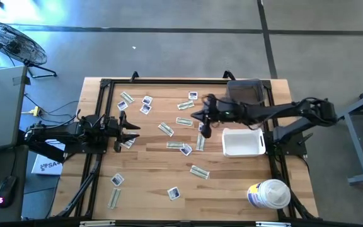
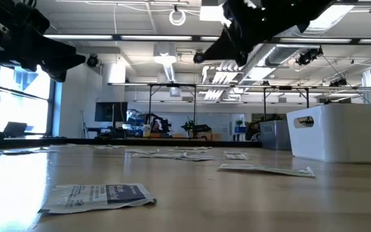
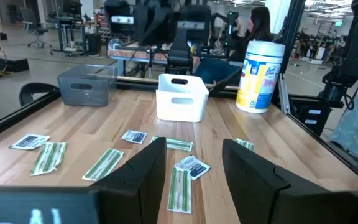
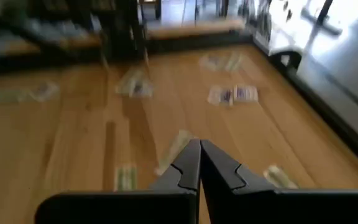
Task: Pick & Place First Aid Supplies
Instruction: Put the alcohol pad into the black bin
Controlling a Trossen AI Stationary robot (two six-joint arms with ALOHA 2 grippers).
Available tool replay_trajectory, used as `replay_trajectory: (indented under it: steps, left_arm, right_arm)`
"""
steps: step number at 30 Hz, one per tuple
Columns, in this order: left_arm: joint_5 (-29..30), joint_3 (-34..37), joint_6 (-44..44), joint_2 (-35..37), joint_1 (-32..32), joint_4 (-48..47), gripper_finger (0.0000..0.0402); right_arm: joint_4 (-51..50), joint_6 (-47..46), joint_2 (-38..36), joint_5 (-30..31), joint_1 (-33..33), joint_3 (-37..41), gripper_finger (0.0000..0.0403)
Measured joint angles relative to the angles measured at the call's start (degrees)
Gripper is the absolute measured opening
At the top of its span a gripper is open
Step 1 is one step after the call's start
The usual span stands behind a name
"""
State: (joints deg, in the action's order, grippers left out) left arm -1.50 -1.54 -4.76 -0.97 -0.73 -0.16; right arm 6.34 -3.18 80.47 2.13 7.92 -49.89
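Hovering over the scattered packets point(image 1: 180, 146), right pincer point(image 1: 201, 123) is clenched tight with nothing in it.
Left pincer point(image 1: 131, 132) sits released near the counter's point(image 1: 219, 183) left side; packets lie loose across the wood, none in the white bin point(image 1: 242, 142) yet.

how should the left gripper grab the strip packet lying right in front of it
Probably from straight above, pinching across the narrow width near the middle of the strip packet. It lies flat on the table with its long side running away from the open left gripper, so the short span fits between the fingers. A square sachet touches its far end, so grip lower down to lift just one.
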Motion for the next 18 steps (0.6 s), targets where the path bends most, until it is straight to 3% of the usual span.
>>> replay_trajectory:
  steps: [9,18]
  left_arm:
    - [0.0,0.0,0.0,0.0,0.0,0.0,0.0156]
    - [0.0,0.0,0.0,0.0,0.0,0.0,0.0156]
  right_arm:
    - [-25.6,11.8,13.4,-4.8,4.7,-14.5,0.0008]
    - [-40.6,18.7,26.1,-5.6,9.1,-24.1,0.0094]
